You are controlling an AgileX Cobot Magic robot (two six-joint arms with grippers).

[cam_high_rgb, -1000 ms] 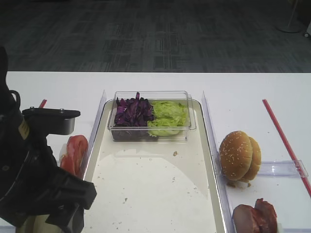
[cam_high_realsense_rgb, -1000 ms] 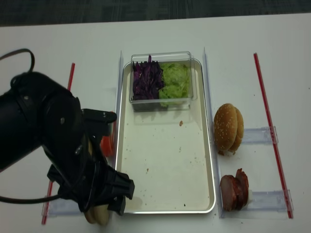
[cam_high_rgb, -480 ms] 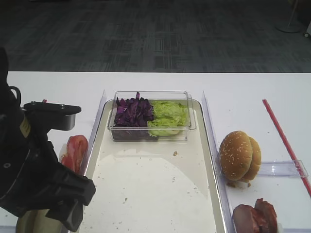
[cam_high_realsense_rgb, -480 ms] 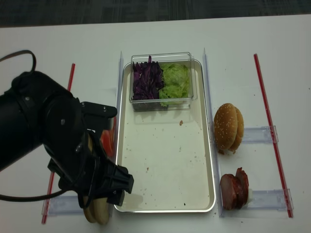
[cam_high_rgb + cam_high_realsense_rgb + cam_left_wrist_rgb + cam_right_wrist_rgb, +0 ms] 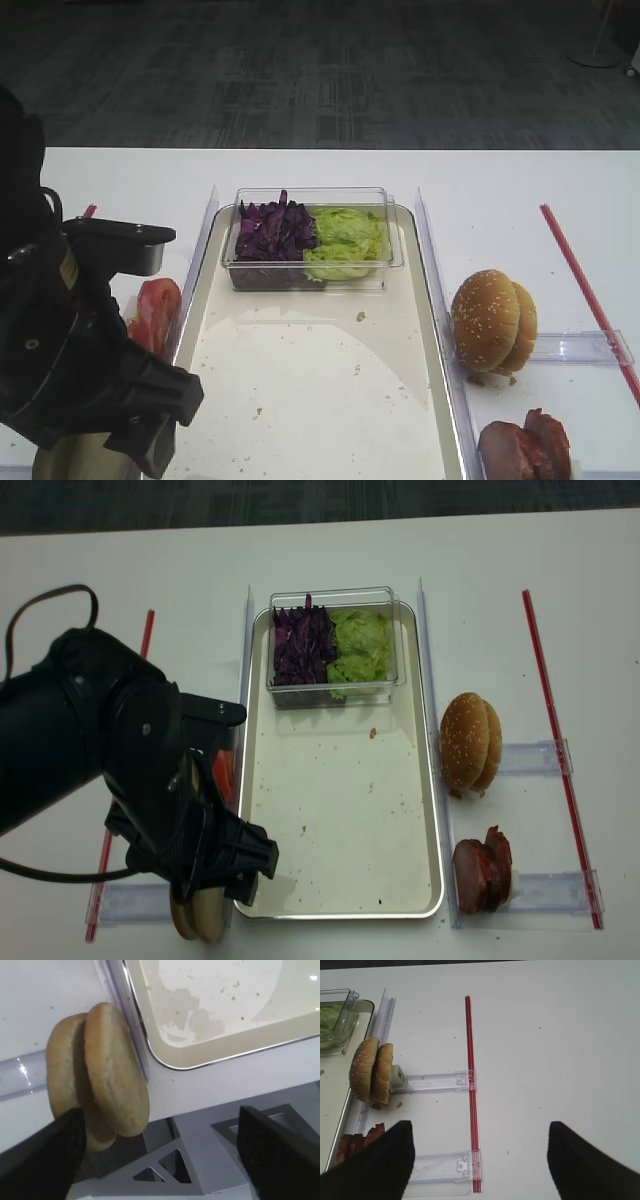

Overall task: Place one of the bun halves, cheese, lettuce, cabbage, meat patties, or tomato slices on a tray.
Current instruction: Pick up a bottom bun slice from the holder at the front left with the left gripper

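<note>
Bun halves [image 5: 97, 1097] on edge, just outside tray [image 5: 220, 1057] near-left corner rim, at table [image 5: 40, 990] front edge. Left gripper [image 5: 160, 1160] jaws spread wide, one finger over buns, gripping nothing. Tray floor bare from tub [image 5: 333, 645] down to front rim; open lane there. Right gripper [image 5: 480, 1160] jaws parted over bare table, either side of red strip [image 5: 471, 1090]. Versus a second earlier: left arm shifted slightly, buns unmoved.

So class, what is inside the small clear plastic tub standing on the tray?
The clear tub holds purple cabbage on its left and green lettuce beside it. Anything underneath the heaps is covered.
</note>
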